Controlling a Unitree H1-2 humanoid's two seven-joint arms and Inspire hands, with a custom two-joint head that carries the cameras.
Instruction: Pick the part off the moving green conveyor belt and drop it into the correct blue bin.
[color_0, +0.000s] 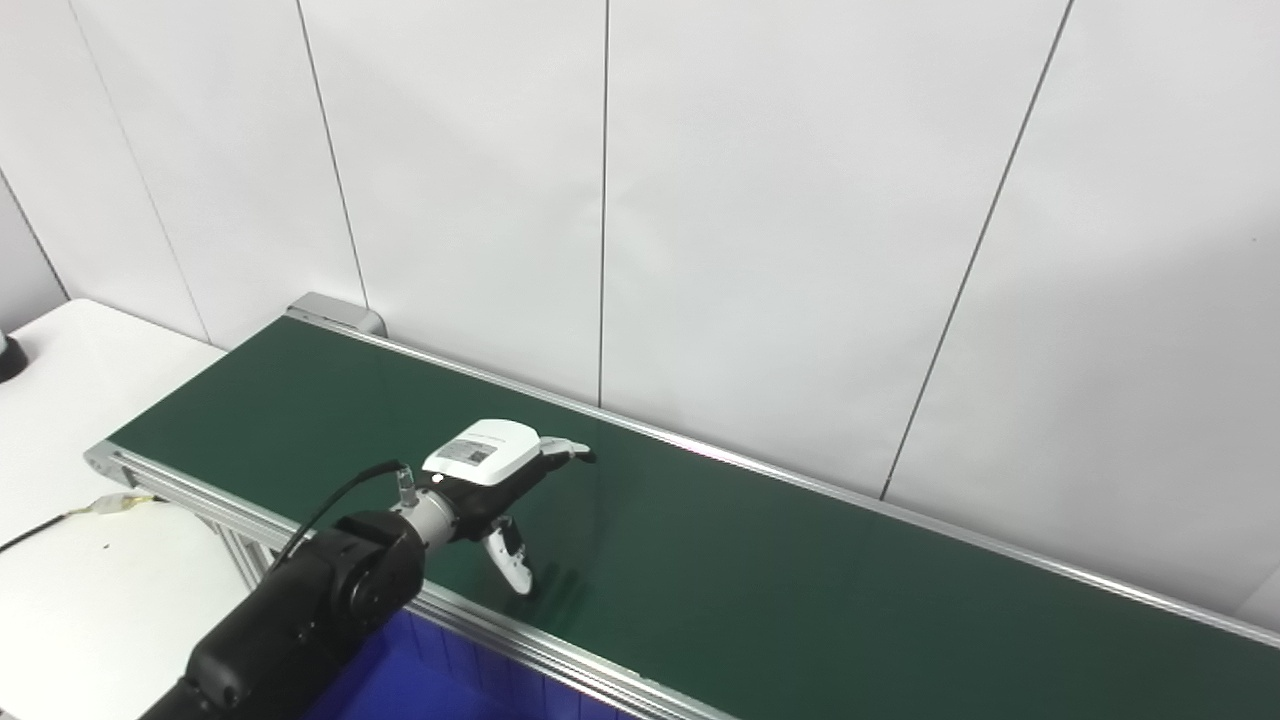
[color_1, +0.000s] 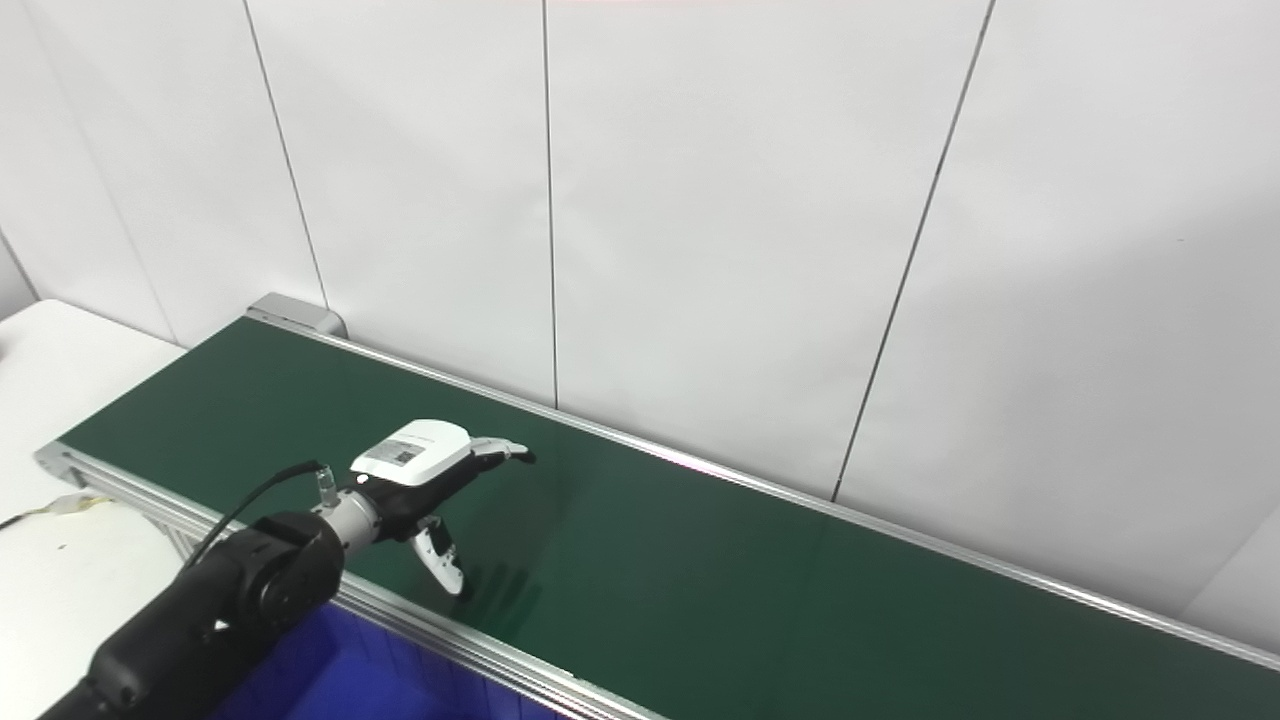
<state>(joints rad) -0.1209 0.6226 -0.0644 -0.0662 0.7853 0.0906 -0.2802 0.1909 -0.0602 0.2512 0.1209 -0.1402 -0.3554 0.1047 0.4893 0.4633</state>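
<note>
Left eye view: left robot hand (color_0: 497, 487) hangs over the belt (color_0: 700, 560), fingers spread, holding nothing — no part shows anywhere on it, so weight, stiffness and grip point cannot be judged. Bin (color_0: 440, 680) sits below the near rail.

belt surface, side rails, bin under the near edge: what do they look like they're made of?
Conveyor belt: matte dark green, likely rubber or PVC; only a dull sheen and faint shadows of the left hand.
Side rail: silvery, grooved, bright highlights; probably extruded aluminium.
Blue bin: saturated blue, ribbed wall, looks like moulded plastic; mostly hidden.
</note>
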